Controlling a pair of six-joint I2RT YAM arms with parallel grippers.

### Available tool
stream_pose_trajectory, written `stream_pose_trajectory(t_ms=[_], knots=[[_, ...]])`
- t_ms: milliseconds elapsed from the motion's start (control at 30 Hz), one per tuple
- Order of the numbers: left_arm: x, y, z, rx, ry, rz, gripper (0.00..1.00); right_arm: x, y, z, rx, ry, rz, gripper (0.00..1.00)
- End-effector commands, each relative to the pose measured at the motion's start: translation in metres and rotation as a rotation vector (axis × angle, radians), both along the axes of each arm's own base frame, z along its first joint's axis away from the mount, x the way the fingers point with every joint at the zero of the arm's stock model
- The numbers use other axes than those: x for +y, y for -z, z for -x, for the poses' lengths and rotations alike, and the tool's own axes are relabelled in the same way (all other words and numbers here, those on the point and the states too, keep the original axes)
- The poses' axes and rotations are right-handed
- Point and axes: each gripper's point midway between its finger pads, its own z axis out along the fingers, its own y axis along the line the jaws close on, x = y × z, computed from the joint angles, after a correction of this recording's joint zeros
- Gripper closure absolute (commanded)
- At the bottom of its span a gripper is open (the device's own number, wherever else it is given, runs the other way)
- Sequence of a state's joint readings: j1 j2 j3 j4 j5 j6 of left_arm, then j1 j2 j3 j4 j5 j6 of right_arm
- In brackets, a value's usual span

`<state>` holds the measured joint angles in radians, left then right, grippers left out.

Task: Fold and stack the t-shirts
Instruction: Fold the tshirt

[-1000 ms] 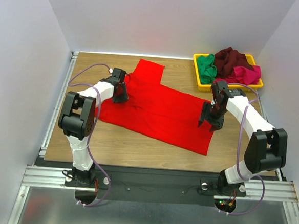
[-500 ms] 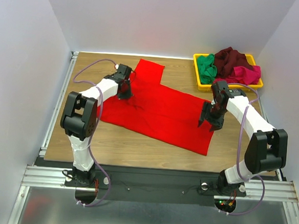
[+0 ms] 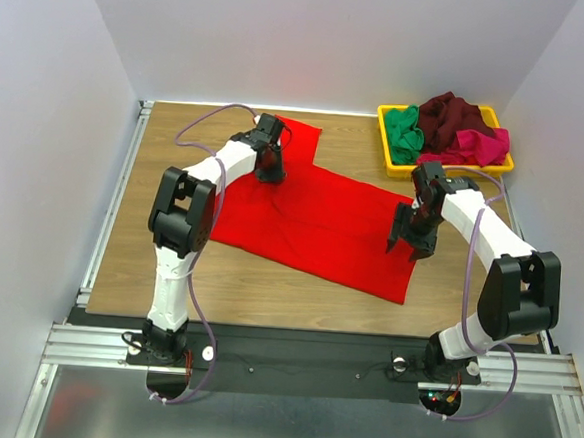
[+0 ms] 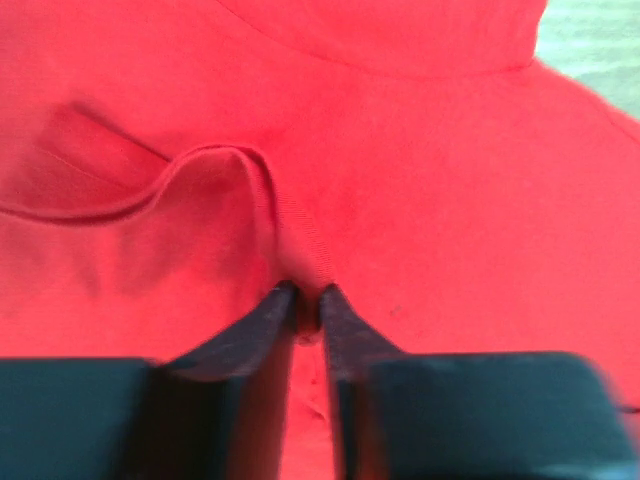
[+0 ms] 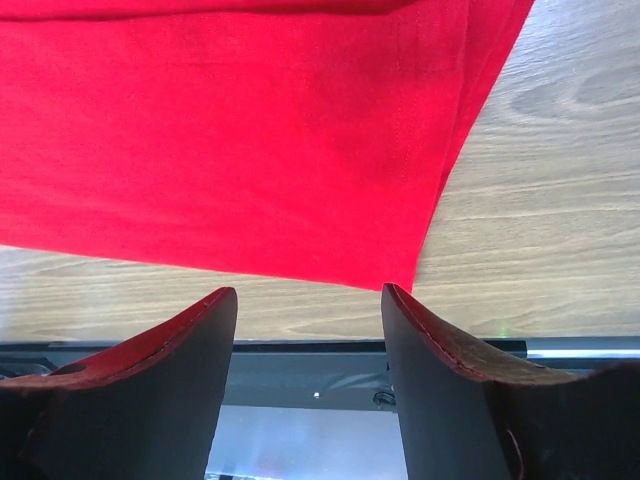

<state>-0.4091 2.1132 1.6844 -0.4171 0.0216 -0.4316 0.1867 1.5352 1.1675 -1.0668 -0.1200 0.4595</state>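
The bright red t-shirt [image 3: 317,221] lies spread on the wooden table. My left gripper [image 3: 270,167] is shut on a pinch of the red t-shirt [image 4: 400,200] near its upper left part; a raised fold runs from the fingertips [image 4: 285,300]. My right gripper [image 3: 411,242] is open and empty above the shirt's right edge, and the shirt's lower corner [image 5: 405,280] shows between its jaws. The green [image 3: 406,132], dark maroon [image 3: 449,118] and magenta-pink [image 3: 482,147] t-shirts lie crumpled in the tray.
The yellow tray [image 3: 388,151] stands at the back right corner. Bare wood [image 3: 149,259] lies left and in front of the red shirt. A metal rail [image 3: 107,216] runs along the table's left edge, and the table's front edge [image 5: 300,345] shows in the right wrist view.
My left gripper has moved right and toward the back, dragging the shirt's left part with it over the shirt. The right arm has not moved.
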Motion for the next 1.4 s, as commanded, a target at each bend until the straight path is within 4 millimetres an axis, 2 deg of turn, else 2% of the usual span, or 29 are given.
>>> stream_pose_trajectory(t_ms=[0,100,133,267,300,367,433,567,667,800,900,1067,1267,1367], knots=[[-0.024,-0.03,-0.004,-0.047,0.047,0.058,0.59,0.002,-0.007,0.0,-0.037,-0.019,-0.011,0.34],[-0.041,-0.043,-0.008,-0.087,0.094,0.113,0.4,0.002,-0.005,-0.001,-0.037,-0.018,-0.013,0.34],[-0.045,-0.046,-0.008,-0.098,0.104,0.127,0.29,0.003,-0.004,0.0,-0.034,-0.02,-0.012,0.34],[-0.056,-0.063,-0.009,-0.148,0.137,0.187,0.25,0.002,-0.003,0.0,-0.039,-0.017,-0.007,0.34],[-0.06,-0.074,-0.011,-0.177,0.143,0.213,0.24,0.001,-0.003,0.0,-0.037,-0.014,-0.007,0.34],[-0.065,-0.083,-0.009,-0.198,0.142,0.264,0.23,0.002,-0.001,0.002,-0.032,-0.012,-0.008,0.34],[-0.065,-0.085,-0.009,-0.201,0.129,0.274,0.23,0.002,0.0,0.002,-0.03,-0.013,-0.011,0.34],[-0.042,-0.077,-0.012,-0.2,0.039,0.168,0.22,0.002,0.0,0.002,-0.033,-0.011,-0.01,0.34],[-0.027,-0.061,-0.007,-0.158,0.021,0.083,0.22,0.002,0.002,0.003,-0.03,-0.013,-0.011,0.34],[-0.018,-0.044,-0.001,-0.125,0.015,0.021,0.22,0.003,0.003,0.002,-0.031,-0.01,-0.016,0.34],[-0.021,-0.032,0.005,-0.097,0.038,0.01,0.23,0.003,0.003,0.001,-0.032,-0.011,-0.018,0.34],[-0.03,-0.026,0.006,-0.093,0.054,0.002,0.24,0.004,0.004,0.002,-0.027,-0.015,-0.022,0.34],[-0.038,-0.017,0.0,-0.086,0.077,-0.045,0.32,0.004,0.004,0.004,-0.028,-0.018,-0.024,0.34],[-0.039,-0.005,0.002,-0.06,0.086,-0.082,0.36,0.004,0.004,0.004,-0.029,-0.013,-0.023,0.34]])
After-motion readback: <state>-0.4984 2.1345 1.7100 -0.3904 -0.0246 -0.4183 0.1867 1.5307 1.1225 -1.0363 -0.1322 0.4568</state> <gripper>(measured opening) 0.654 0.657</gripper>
